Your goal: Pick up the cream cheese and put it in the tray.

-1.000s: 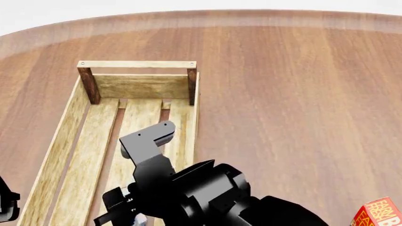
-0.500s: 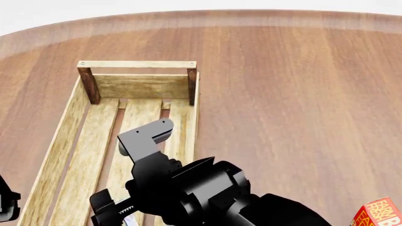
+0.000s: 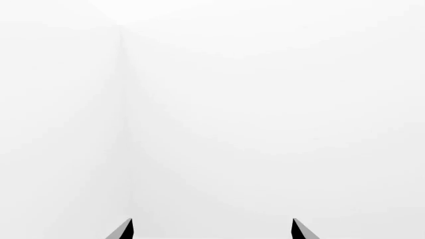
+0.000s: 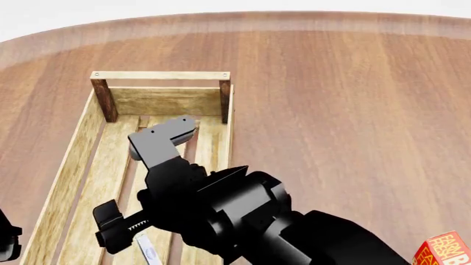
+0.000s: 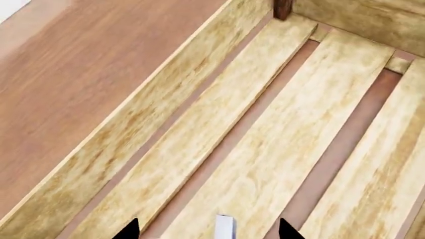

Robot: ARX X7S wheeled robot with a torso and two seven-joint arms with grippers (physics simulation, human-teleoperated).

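The cream cheese (image 4: 147, 252) lies as a thin pale strip on the slats inside the wooden tray (image 4: 165, 101), near its front end. My right gripper (image 4: 110, 226) hangs open just above it, with neither finger touching it. In the right wrist view the pale box (image 5: 225, 227) lies on a slat of the tray (image 5: 133, 124), between the spread tips of the right gripper (image 5: 207, 230) and apart from both. My left gripper (image 4: 7, 242) shows only as a dark edge at the lower left. In the left wrist view the left gripper (image 3: 211, 231) is open and faces blank white.
The tray stands on a round wooden table (image 4: 331, 99), with a rail handle (image 4: 160, 75) at its far end. A red-orange butter box (image 4: 445, 249) sits at the lower right corner. My right arm's black body (image 4: 243, 221) covers the tray's near right part.
My right arm has swung left and toward the tray's far end. The cream cheese now shows more fully on the slats below the fingers.
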